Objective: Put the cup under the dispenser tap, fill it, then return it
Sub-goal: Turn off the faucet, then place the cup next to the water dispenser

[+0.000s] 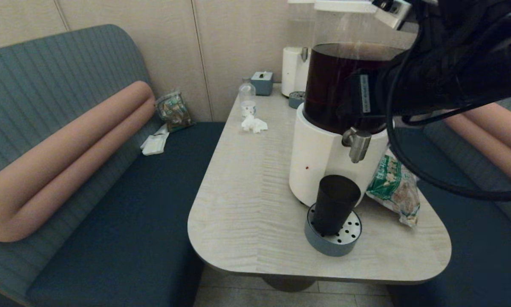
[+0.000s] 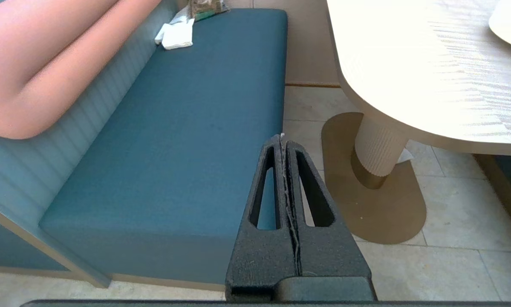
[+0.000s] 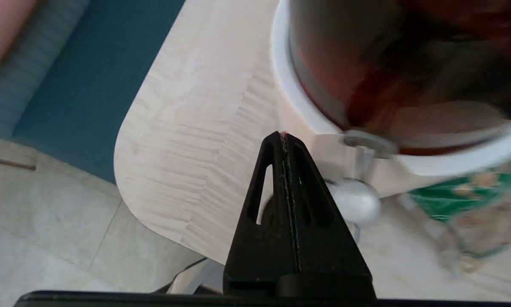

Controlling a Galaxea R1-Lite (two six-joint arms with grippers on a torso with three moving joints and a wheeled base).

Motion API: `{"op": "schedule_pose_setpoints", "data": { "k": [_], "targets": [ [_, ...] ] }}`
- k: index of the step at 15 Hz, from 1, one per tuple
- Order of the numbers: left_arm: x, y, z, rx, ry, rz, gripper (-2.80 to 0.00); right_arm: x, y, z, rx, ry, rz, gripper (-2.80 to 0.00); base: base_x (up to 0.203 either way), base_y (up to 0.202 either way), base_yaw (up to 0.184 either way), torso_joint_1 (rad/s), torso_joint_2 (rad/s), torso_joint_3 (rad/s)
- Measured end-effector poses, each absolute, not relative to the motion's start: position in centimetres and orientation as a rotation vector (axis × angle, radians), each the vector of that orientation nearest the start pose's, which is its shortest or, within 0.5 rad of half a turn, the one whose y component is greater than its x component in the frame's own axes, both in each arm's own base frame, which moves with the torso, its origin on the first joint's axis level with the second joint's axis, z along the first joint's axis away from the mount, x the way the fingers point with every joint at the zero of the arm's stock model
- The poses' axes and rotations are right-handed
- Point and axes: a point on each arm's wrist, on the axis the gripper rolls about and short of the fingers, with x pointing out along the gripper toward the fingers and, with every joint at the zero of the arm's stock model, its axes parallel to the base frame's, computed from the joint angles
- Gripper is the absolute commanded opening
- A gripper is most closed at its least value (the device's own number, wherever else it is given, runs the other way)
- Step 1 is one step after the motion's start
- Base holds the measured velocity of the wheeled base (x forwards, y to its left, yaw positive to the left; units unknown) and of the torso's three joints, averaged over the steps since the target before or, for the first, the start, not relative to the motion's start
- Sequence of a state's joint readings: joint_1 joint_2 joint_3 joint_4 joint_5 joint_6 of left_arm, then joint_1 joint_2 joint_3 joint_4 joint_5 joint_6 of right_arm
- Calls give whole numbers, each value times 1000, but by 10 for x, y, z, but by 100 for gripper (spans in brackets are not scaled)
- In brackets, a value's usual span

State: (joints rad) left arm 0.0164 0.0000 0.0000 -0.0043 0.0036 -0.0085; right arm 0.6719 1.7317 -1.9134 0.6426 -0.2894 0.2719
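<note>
The dark smoky cup (image 1: 335, 204) stands upright on a round grey perforated drip tray (image 1: 338, 243), directly below the silver dispenser tap (image 1: 357, 145) of the white-based dispenser with its dark brown tank (image 1: 332, 85). My right arm reaches in high from the right, across the tank. My right gripper (image 3: 283, 134) is shut and empty, hovering above the table beside the tap (image 3: 357, 204); in its wrist view its fingers hide most of the cup. My left gripper (image 2: 283, 138) is shut and empty, parked low over the blue bench edge, away from the table.
A green snack bag (image 1: 394, 187) lies right of the dispenser. Further back are a small clear bottle (image 1: 247, 98), a crumpled tissue (image 1: 254, 124), a tissue box (image 1: 262, 82) and a second white dispenser (image 1: 293, 70). The table's rounded front edge (image 1: 315, 273) is near the tray.
</note>
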Motion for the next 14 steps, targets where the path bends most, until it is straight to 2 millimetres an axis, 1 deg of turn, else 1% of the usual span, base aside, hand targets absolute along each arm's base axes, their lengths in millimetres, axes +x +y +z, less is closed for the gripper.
{"op": "schedule_pose_setpoints", "data": {
  "k": [2, 3, 6, 7, 8, 9, 11, 12, 14],
  "targets": [
    [-23, 0, 76, -8, -5, 20, -280, 220, 164, 367, 28, 414, 279, -280, 0, 0, 0, 0, 0, 0],
    [-23, 0, 76, -8, -4, 20, -280, 210, 151, 372, 21, 382, 247, -280, 0, 0, 0, 0, 0, 0],
    [-23, 0, 76, -8, -5, 20, -280, 183, 108, 383, 9, 273, 134, -280, 0, 0, 0, 0, 0, 0],
    [-23, 0, 76, -9, -5, 20, -280, 171, 89, 384, 16, 234, 87, -280, 0, 0, 0, 0, 0, 0],
    [-23, 0, 76, -8, -5, 19, -280, 158, 72, 381, 16, 208, 40, -280, 0, 0, 0, 0, 0, 0],
    [-23, 0, 76, -8, -5, 19, -280, 141, 52, 374, 12, 177, -11, -280, 0, 0, 0, 0, 0, 0],
    [-23, 0, 76, -9, -5, 20, -280, 106, 24, 359, 1, 110, -68, -280, 0, 0, 0, 0, 0, 0],
    [-23, 0, 76, -8, -5, 19, -280, 84, 13, 350, -4, 62, -88, -280, 0, 0, 0, 0, 0, 0],
    [-23, 0, 76, -8, -5, 19, -280, 37, 0, 332, -13, -40, -100, -280, 0, 0, 0, 0, 0, 0]
  ]
}}
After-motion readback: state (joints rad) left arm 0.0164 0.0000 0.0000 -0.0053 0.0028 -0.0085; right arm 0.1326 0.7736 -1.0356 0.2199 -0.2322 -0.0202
